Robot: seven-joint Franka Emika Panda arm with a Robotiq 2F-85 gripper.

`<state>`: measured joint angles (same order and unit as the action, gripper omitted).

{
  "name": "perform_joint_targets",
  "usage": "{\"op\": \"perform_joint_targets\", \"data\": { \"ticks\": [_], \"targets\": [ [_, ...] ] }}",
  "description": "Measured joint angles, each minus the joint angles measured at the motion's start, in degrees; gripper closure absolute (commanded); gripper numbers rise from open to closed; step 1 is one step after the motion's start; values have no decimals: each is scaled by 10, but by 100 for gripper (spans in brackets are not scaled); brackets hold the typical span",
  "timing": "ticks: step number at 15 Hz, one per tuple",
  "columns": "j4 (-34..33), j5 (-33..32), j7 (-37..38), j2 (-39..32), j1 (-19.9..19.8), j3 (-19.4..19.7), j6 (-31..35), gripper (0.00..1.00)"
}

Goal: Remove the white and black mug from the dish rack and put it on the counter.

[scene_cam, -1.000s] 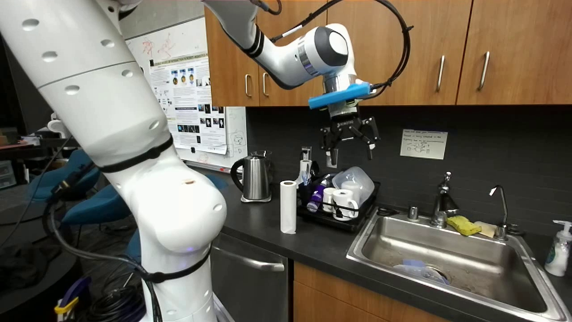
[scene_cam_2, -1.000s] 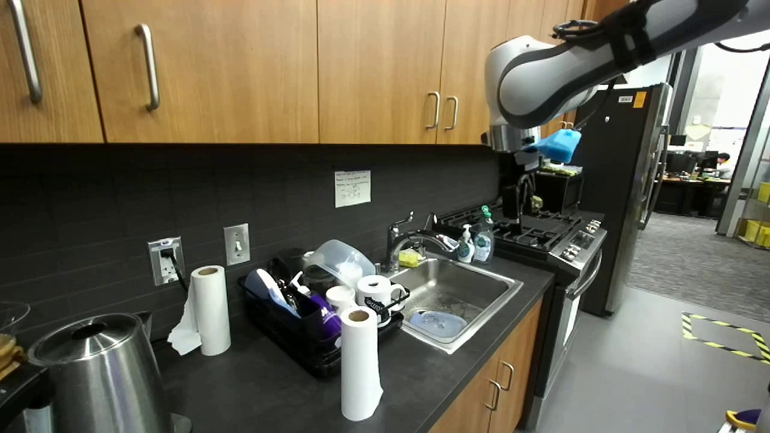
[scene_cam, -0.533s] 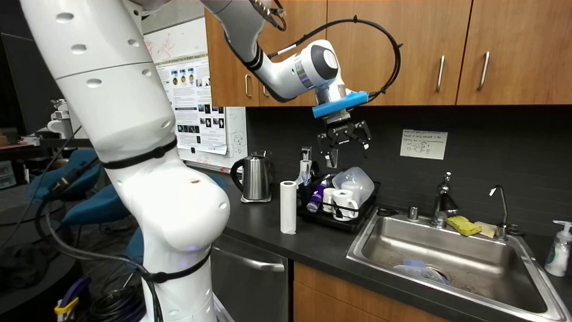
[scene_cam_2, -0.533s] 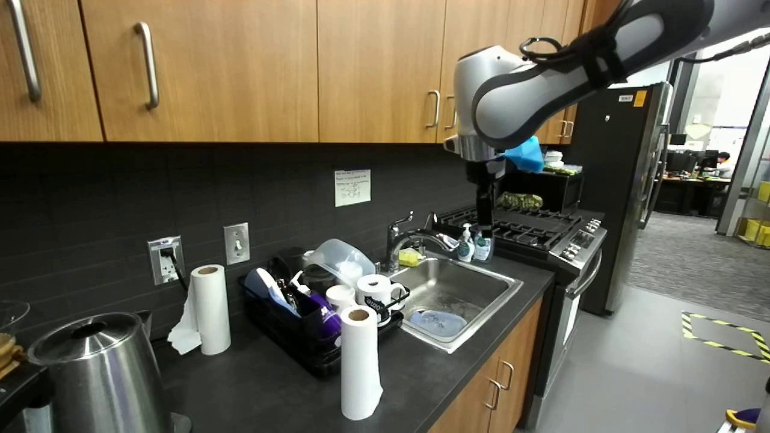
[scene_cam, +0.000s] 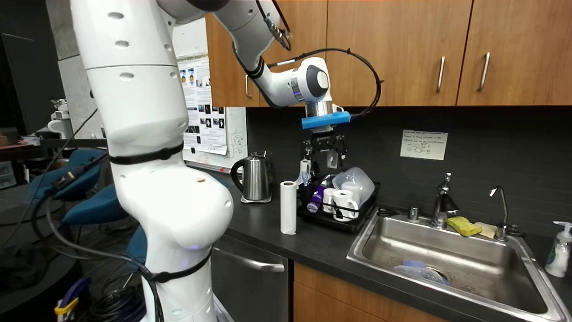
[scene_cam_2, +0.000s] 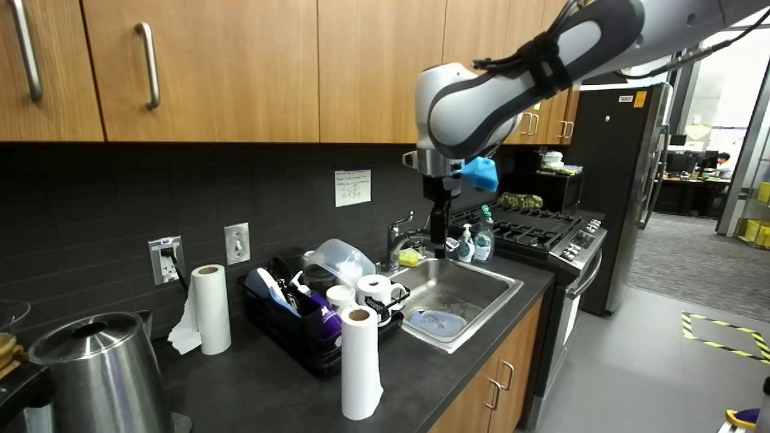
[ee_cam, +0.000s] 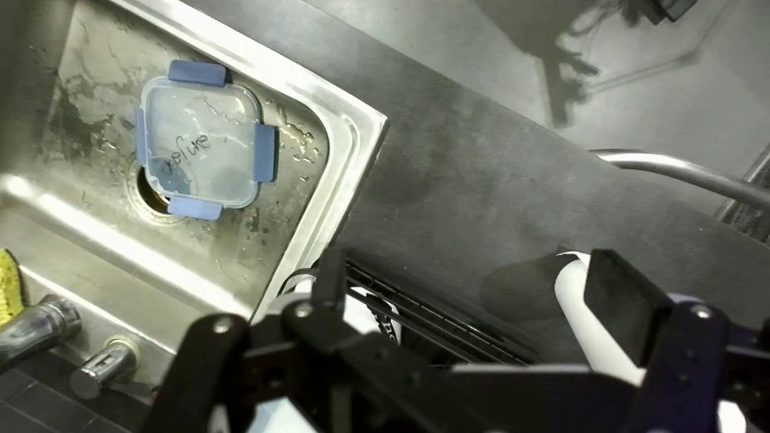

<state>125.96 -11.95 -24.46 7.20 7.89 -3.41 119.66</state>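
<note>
The white and black mug (scene_cam: 342, 206) stands in the dish rack (scene_cam: 370, 205), its handle toward the sink. It also shows in an exterior view (scene_cam_2: 373, 291), and partly in the wrist view (ee_cam: 368, 316), where a finger covers some of it. The black rack (scene_cam_2: 301, 346) stands on the dark counter (scene_cam: 268, 230) beside the sink. My gripper (scene_cam: 324, 162) points down, open and empty, well above the mug and apart from it. In the wrist view the gripper's fingers (ee_cam: 469, 270) are wide apart, with counter and rack edge between them.
A paper towel roll (scene_cam: 288, 208) stands in front of the rack. A smaller white mug (scene_cam_2: 341, 297), a purple bottle (scene_cam: 316, 197) and a clear plastic tub (scene_cam: 355, 182) crowd the rack. The sink (scene_cam_2: 511, 285) and its faucet (scene_cam_2: 397, 240) adjoin it; a steel kettle (scene_cam: 256, 178) stands farther along.
My gripper has come down and moved left in both exterior views, toward the rack. It has turned from slightly tilted to pointing nearly straight down. It stays open; the mug and rack have not moved.
</note>
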Motion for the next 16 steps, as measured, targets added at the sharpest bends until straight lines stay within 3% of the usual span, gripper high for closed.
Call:
{"op": "perform_joint_targets", "data": {
  "ticks": [8,16],
  "targets": [
    [-57,-13,2,-120,-13,0,74,0],
    [-135,-64,4,-209,-16,0,92,0]
  ]
}}
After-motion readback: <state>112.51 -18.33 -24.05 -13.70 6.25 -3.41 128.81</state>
